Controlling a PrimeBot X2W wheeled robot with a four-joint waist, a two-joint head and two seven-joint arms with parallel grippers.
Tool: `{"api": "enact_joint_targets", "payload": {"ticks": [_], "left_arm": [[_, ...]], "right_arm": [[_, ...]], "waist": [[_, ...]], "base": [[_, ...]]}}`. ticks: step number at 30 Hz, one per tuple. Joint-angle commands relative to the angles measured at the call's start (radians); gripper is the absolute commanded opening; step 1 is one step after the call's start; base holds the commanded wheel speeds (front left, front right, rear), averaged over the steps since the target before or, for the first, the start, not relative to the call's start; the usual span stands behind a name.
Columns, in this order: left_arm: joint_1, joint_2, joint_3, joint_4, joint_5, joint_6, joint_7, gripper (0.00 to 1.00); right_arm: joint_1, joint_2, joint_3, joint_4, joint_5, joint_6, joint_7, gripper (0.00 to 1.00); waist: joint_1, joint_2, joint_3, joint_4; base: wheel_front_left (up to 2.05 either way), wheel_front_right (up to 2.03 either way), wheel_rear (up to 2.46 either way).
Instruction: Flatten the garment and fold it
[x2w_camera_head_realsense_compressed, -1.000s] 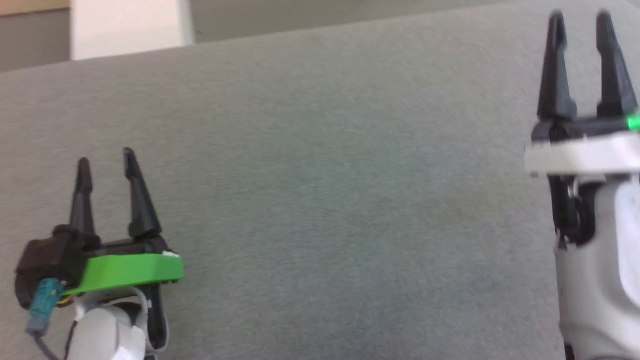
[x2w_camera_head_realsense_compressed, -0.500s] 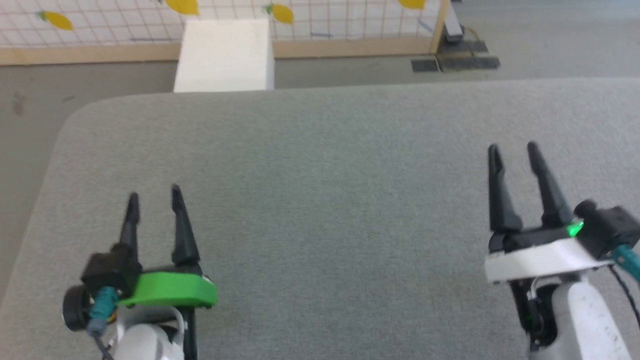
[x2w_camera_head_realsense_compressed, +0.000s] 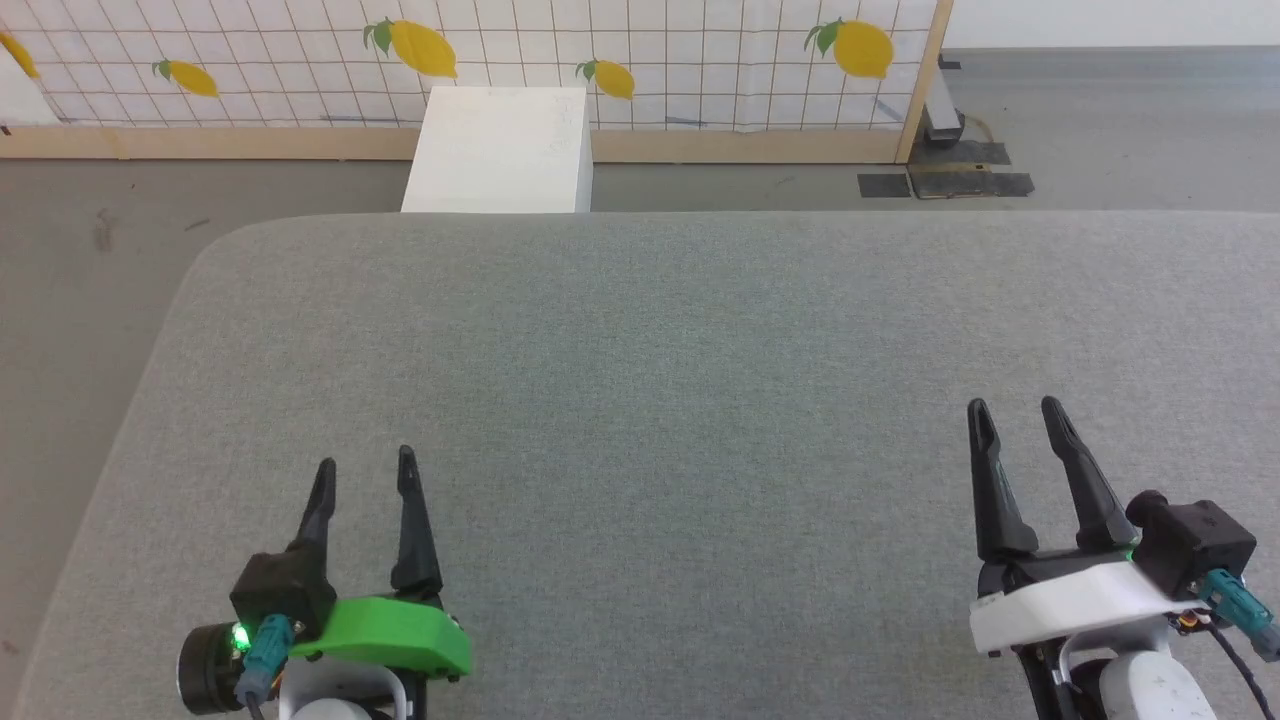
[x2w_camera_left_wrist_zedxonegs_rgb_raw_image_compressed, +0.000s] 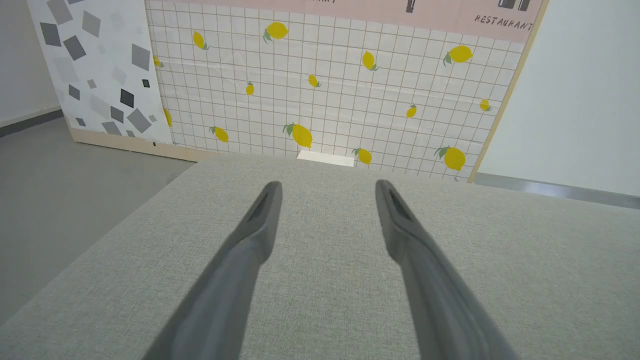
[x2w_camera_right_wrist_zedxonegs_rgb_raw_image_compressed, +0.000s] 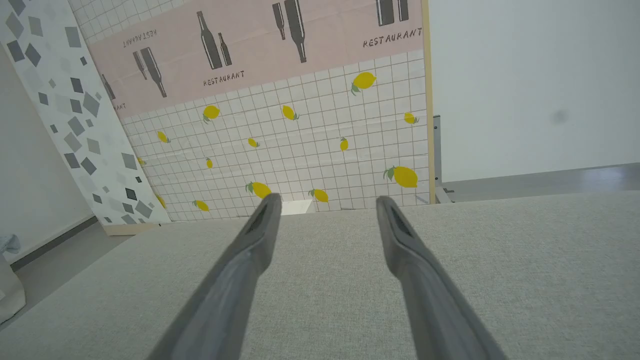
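**Head view.** The grey fabric-covered table (x2w_camera_head_realsense_compressed: 650, 400) with a rounded far-left corner spans the frame. The left pincer (x2w_camera_head_realsense_compressed: 365, 460), on a green mount, sits at the lower left. The right pincer (x2w_camera_head_realsense_compressed: 1014, 403), on a white mount, sits at the lower right. Both forearms enter from the bottom edge, well apart and roughly parallel, with the fingers pointing away across the table. Each pincer has its fingers moderately parted and holds nothing. A white rectangular box (x2w_camera_head_realsense_compressed: 497, 150) stands on the floor beyond the far edge, in front of a lemon-printed tiled panel (x2w_camera_head_realsense_compressed: 640, 50). The position of the garment cannot be told.

**Left wrist view.** The left pincer (x2w_camera_left_wrist_zedxonegs_rgb_raw_image_compressed: 327, 184) hangs low over bare grey cloth, its fingers parted and empty, aimed at the far edge.

**Right wrist view.** The right pincer (x2w_camera_right_wrist_zedxonegs_rgb_raw_image_compressed: 327, 197) is posed alike, parted and empty, nearly level with the surface.

**Procedure (judgement).** The step in hand appears to be drawing both arms back and closing the empty pincers.
1. Close both pincers, empty.
2. Grasp the waistband at two points well apart.
3. Draw the two points outward until the cloth lies flat.
4. Fold only after that
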Motion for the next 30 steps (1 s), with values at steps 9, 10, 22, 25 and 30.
{"api": "enact_joint_targets", "payload": {"ticks": [9, 10, 22, 25, 30], "left_arm": [[-0.001, -0.002, -0.012, 0.012, 0.012, -0.006, 0.0, 0.0], [-0.001, -0.002, -0.012, 0.012, 0.011, -0.006, -0.001, 0.0], [0.0, -0.004, -0.003, 0.005, 0.03, -0.016, 0.022, 0.0], [0.0, -0.005, 0.0, 0.003, 0.036, -0.019, 0.028, 0.0], [0.001, -0.006, 0.004, -0.001, 0.044, -0.023, 0.038, 0.0]], "right_arm": [[0.009, 0.0, -0.004, 0.0, 0.006, 0.0, 0.002, 0.0], [0.009, 0.0, -0.004, 0.0, 0.006, 0.0, 0.002, 0.0], [0.013, 0.0, -0.005, -0.01, -0.016, 0.0, 0.024, 0.0], [0.014, 0.0, -0.005, -0.013, -0.022, 0.0, 0.03, 0.0], [0.016, 0.0, -0.005, -0.017, -0.032, 0.0, 0.04, 0.0]], "waist": [[0.0001, 0.0, 0.007, -0.001], [0.0001, 0.0, 0.007, -0.001], [0.0001, 0.0, 0.003, 0.001], [0.0001, 0.0, 0.002, 0.001], [0.0001, 0.0, 0.0, 0.002]], "base": [[0.0, 0.0, 0.0], [0.0, 0.0, 0.0], [0.0, 0.0, 0.0], [0.0, 0.0, 0.0], [0.0, 0.0, 0.0]]}}
